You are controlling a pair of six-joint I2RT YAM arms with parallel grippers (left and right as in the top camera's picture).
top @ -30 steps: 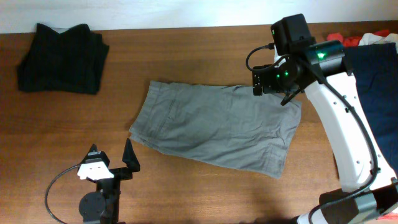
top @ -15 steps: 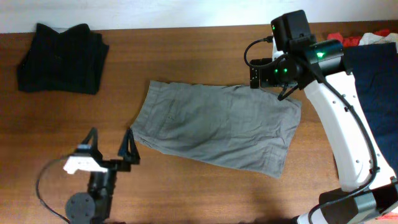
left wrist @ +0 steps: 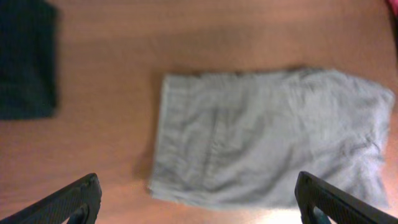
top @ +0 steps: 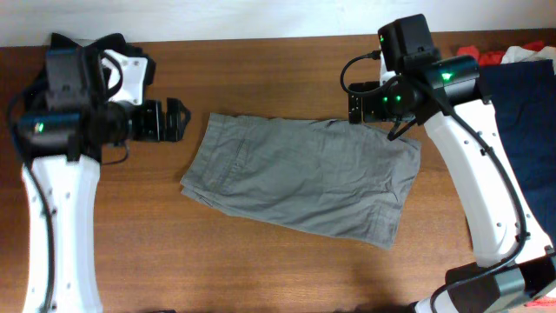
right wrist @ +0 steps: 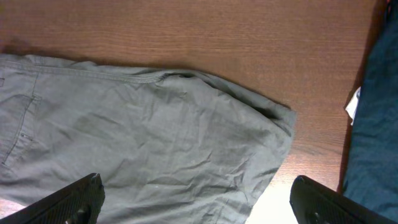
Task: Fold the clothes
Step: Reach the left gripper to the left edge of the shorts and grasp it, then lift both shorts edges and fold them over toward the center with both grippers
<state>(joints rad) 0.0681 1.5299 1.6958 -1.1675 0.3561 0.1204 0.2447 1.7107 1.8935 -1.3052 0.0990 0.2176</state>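
Grey shorts (top: pixel 300 178) lie spread flat on the middle of the wooden table. They also show in the left wrist view (left wrist: pixel 267 137) and the right wrist view (right wrist: pixel 143 143). My left gripper (top: pixel 172 120) is open and empty, just left of the shorts' upper left corner; in its own view (left wrist: pixel 199 205) the fingers stand wide apart above the shorts. My right gripper (top: pixel 363 106) is open and empty, above the shorts' upper right corner; in its own view (right wrist: pixel 199 202) the fingers are wide apart over the cloth.
A pile of black clothes (top: pixel 87 83) lies at the back left, also in the left wrist view (left wrist: pixel 25 56). A dark blue cloth (top: pixel 530 113) covers the right edge, also in the right wrist view (right wrist: pixel 376 124). Red and white items (top: pixel 491 55) lie at the back right.
My left arm has swung up from the table's front edge to just left of the shorts. The right arm has barely moved. The shorts lie as before.
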